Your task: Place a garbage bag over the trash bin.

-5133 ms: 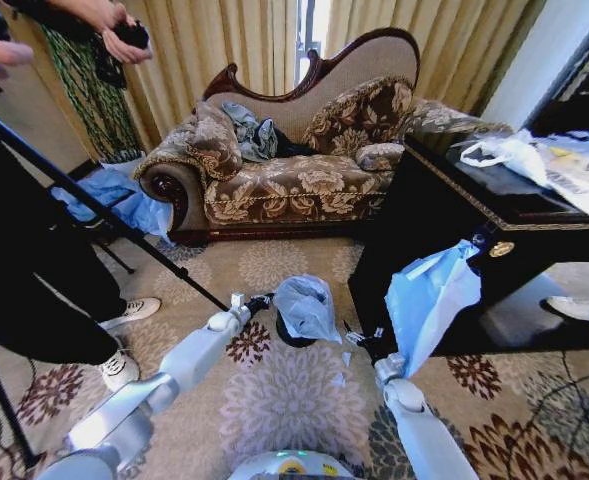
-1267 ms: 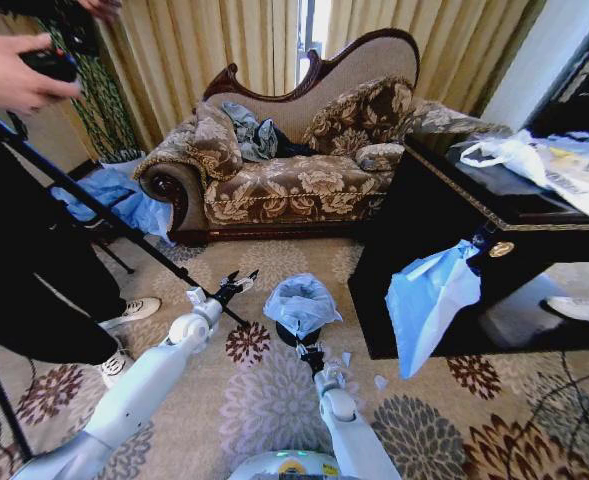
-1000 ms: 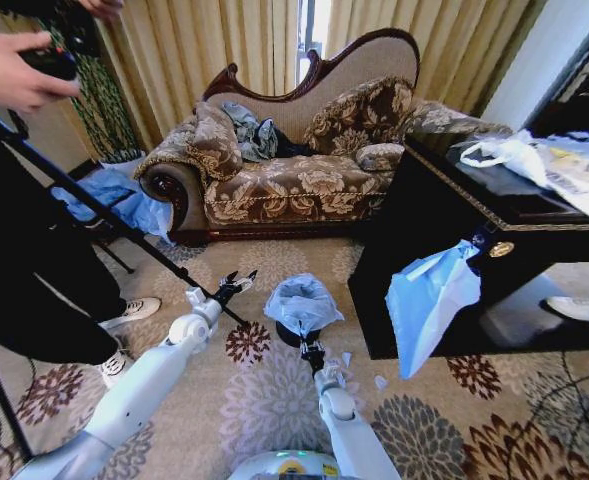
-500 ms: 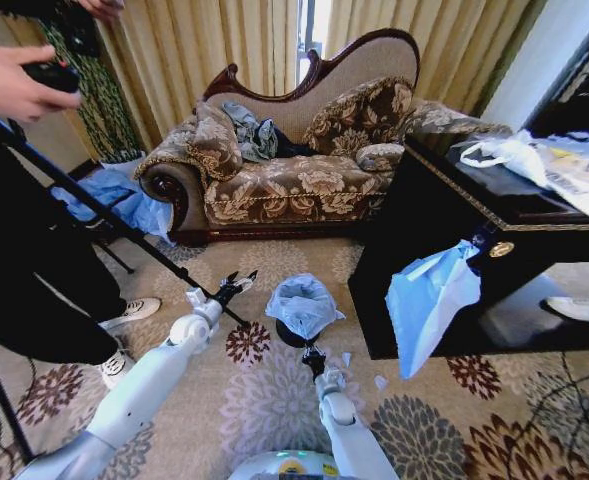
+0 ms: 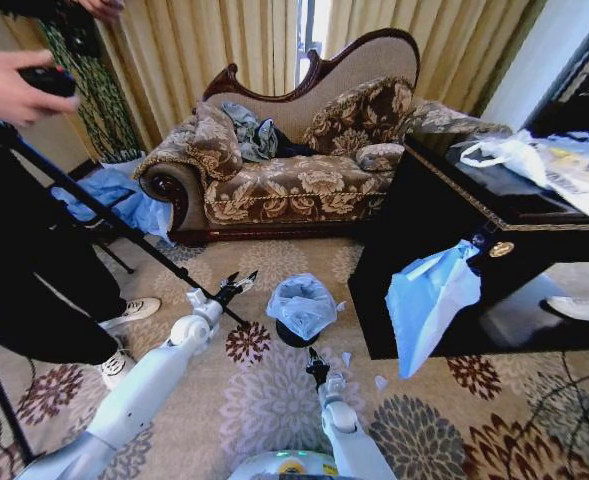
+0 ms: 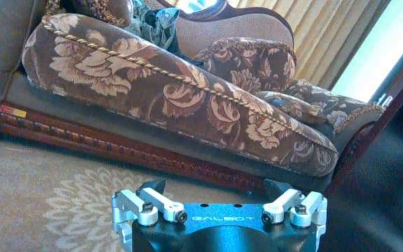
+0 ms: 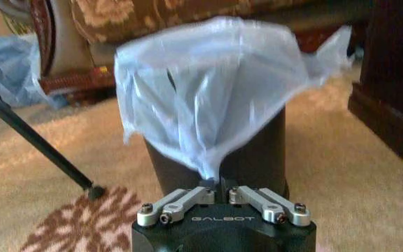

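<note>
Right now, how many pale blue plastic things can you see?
3: the garbage bag over the bin; a bundle hanging on the black cabinet; a heap left of the sofa.

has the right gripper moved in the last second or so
Yes. In the head view the right gripper, shut on the garbage bag, has shifted a little, still close to the near side of the trash bin.

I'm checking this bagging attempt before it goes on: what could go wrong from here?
1. The right hand is shut on a thin tail of the garbage bag; pulling down might tear the film or tug it off the far rim.
2. The trash bin is small and stands free on the carpet, so that pull may tip or drag it.
3. The left hand hangs open off to the side, bracing neither bin nor bag.
</note>
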You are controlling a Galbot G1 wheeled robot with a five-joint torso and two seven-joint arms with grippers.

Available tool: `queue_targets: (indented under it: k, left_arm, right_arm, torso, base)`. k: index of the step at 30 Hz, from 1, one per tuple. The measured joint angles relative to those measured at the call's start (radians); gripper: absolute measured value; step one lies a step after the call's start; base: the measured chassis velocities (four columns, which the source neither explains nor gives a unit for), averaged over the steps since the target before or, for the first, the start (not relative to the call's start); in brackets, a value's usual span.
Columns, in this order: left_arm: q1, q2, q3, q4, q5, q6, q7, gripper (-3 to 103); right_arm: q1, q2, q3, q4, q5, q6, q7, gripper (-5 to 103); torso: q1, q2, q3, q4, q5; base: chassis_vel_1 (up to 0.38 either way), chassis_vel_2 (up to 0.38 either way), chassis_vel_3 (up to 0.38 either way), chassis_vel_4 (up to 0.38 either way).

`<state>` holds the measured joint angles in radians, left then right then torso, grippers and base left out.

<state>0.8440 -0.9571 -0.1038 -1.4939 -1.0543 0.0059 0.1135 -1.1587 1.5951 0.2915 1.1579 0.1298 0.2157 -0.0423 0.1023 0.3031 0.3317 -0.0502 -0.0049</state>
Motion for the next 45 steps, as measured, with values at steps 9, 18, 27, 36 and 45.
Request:
queue_targets:
  k: [9,18,27,36,45]
  left_arm:
    - [0.001,-0.008,0.001,0.003,0.000,0.000,0.001,97]
    - [0.002,-0.012,0.000,0.003,-0.002,-0.001,0.001,97]
    - [0.005,-0.017,0.000,0.008,-0.002,-0.003,0.002,97]
    - [0.005,-0.023,-0.002,0.011,-0.005,-0.003,0.003,97]
    - [0.010,-0.015,-0.006,0.007,-0.007,-0.003,0.002,97]
  right_arm:
    - [-0.038,-0.024,-0.024,0.136,-0.038,-0.010,0.023,36]
    - [-0.001,-0.009,-0.055,0.122,-0.050,-0.017,0.032,68]
    - [0.061,0.012,-0.027,-0.010,-0.056,0.007,0.039,100]
    - [0.051,0.013,-0.040,-0.033,-0.072,-0.001,0.029,100]
    - [0.049,0.013,-0.034,-0.044,-0.098,0.013,0.022,100]
  torso:
    - [0.000,0.000,0.000,-0.0003,0.0001]
    - [0.000,0.000,0.000,-0.0002,0.0001]
    - [0.000,0.000,0.000,-0.0003,0.0000]
    - [0.000,0.000,0.000,-0.0003,0.0000]
    - [0.000,0.000,0.000,-0.0003,0.0000]
  base:
    - [0.000,0.000,0.000,0.000]
    - [0.000,0.000,0.000,0.000]
    - [0.000,0.000,0.000,0.000]
    - [0.000,0.000,0.000,0.000]
    - [0.000,0.000,0.000,0.000]
